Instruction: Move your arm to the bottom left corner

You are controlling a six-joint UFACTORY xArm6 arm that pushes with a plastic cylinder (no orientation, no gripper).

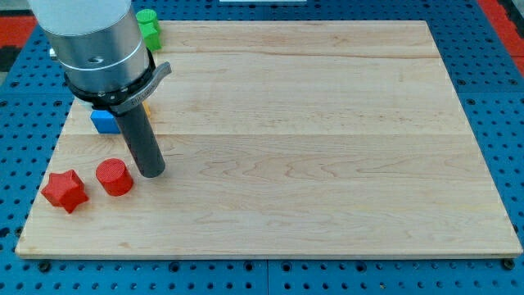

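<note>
Our smooth dark rod carries no pincer, and my tip (151,173) rests on the pale grained wooden tabletop (327,164) toward its bottom left corner, just right of the matte red cylinder (114,177), red star (65,191) beyond, blue cube (103,121) above
</note>
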